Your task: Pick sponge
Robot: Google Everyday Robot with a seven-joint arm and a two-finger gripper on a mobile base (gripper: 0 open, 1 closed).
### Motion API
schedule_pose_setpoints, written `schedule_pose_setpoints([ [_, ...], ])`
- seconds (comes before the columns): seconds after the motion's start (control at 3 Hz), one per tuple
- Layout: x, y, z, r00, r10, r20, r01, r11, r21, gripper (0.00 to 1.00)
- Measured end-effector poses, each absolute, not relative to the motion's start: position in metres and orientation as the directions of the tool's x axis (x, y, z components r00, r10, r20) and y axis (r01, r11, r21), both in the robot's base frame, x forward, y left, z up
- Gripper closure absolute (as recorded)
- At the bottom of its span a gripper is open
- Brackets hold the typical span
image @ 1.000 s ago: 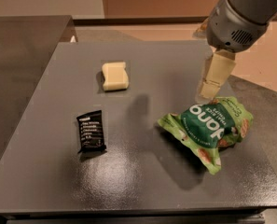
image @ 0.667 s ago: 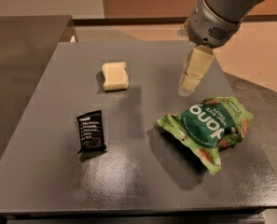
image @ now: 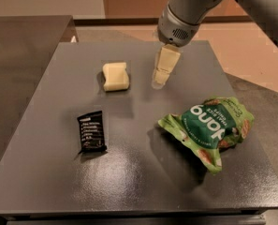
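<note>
Camera view: gripper [image: 158, 82] hangs low over grey table [image: 129, 186], fingers wide open, empty, near the sponge [image: 115, 76] on its right, not touching. Black packet [image: 91, 131] and green snack bag [image: 208, 130] lie nearer.

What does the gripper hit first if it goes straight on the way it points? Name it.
Probably the table top: the gripper points down, tilted slightly left, its tip right of the sponge and apart from it. Depth is unclear.
</note>
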State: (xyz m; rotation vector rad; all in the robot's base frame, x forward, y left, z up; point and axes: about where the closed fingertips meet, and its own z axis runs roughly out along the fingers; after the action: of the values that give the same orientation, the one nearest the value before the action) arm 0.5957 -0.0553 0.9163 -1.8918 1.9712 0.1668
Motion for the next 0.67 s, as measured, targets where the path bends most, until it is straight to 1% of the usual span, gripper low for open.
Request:
schedule_pose_setpoints([
  [0.67, 0.618, -0.012, 0.883, 0.023, -0.931, -0.366, -0.985, 0.041, -0.165, 0.00],
])
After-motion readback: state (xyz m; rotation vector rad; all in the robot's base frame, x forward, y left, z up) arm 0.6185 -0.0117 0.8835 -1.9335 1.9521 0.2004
